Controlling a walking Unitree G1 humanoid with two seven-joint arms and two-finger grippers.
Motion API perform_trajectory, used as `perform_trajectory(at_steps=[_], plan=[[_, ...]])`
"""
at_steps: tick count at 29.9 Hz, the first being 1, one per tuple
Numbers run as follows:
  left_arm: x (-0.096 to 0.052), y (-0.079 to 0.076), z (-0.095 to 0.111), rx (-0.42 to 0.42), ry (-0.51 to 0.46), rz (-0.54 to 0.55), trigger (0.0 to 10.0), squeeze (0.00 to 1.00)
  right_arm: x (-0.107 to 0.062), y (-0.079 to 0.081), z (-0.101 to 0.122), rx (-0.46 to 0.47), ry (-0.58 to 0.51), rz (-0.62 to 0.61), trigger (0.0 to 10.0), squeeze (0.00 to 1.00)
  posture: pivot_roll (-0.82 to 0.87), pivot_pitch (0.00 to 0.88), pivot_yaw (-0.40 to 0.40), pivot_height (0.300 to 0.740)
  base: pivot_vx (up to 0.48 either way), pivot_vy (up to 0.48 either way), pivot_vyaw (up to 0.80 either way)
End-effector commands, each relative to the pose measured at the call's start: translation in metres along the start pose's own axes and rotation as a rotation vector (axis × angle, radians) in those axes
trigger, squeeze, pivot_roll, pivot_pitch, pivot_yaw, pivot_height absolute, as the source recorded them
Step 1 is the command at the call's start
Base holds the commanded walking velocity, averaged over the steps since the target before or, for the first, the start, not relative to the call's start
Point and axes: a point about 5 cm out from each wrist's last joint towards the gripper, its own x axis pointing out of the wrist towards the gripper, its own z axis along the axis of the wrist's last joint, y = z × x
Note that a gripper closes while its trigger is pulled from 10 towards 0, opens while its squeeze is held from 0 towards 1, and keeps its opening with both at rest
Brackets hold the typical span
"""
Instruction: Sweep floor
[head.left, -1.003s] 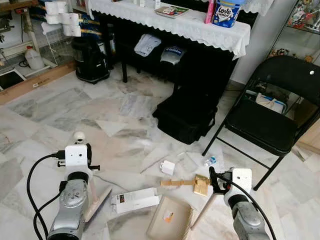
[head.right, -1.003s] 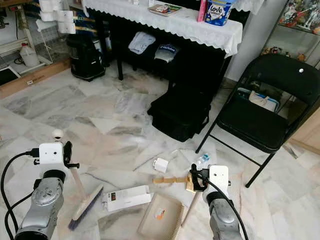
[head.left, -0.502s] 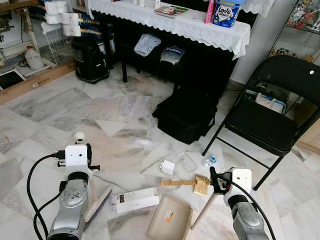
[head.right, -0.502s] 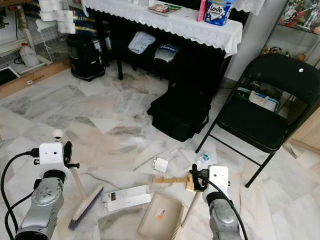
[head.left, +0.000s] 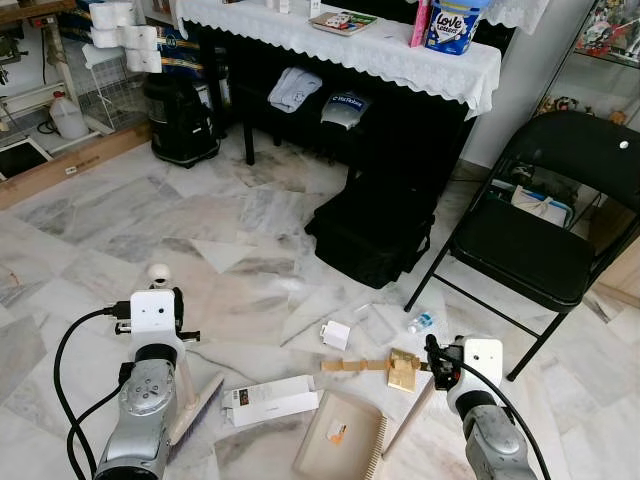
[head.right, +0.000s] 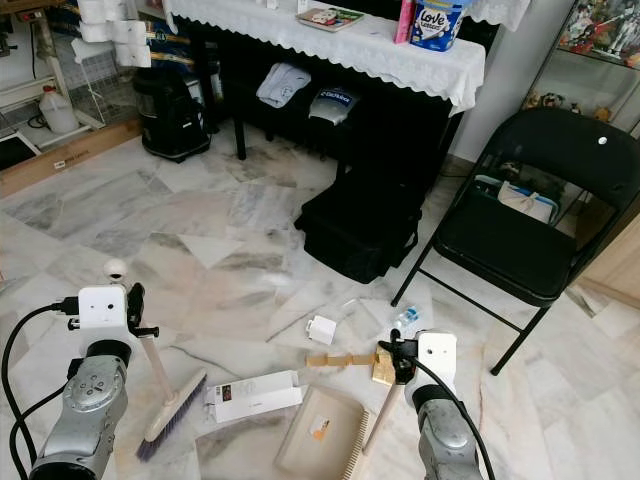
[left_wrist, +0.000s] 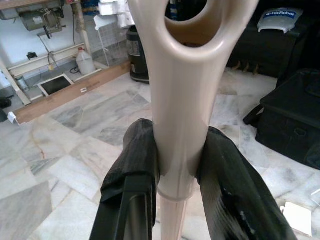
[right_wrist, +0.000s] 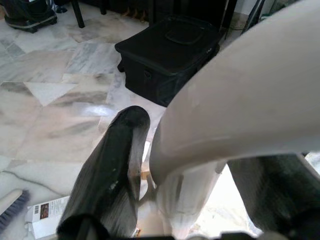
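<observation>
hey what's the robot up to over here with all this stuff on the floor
It is set up to sweep. The left gripper is clamped on the handle of a hand broom whose bristles rest on the marble floor. The right gripper is open around the handle of a beige dustpan lying on the floor in front of it. Litter still lies loose beyond the pan: a white carton, a small white box, a cardboard strip and a small plastic bottle.
</observation>
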Motion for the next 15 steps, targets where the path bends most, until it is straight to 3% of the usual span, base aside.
perform_trajectory(at_steps=[1, 15], plan=[[0.0031, -0.0021, 0.0076, 0.011, -0.035, -0.013, 10.0, 0.0, 0.0001, -0.0042, -0.0001, 0.0, 0.001, -0.012, 0.0, 0.0, -0.04, 0.029, -0.052, 0.74, 0.0, 0.0, 0.0], [0.0026, -0.002, 0.0073, 0.012, -0.035, -0.012, 10.0, 0.0, -0.0005, -0.0033, -0.0006, -0.014, -0.002, 0.004, 0.0, 0.0, -0.04, 0.034, -0.054, 0.74, 0.0, 0.0, 0.0]])
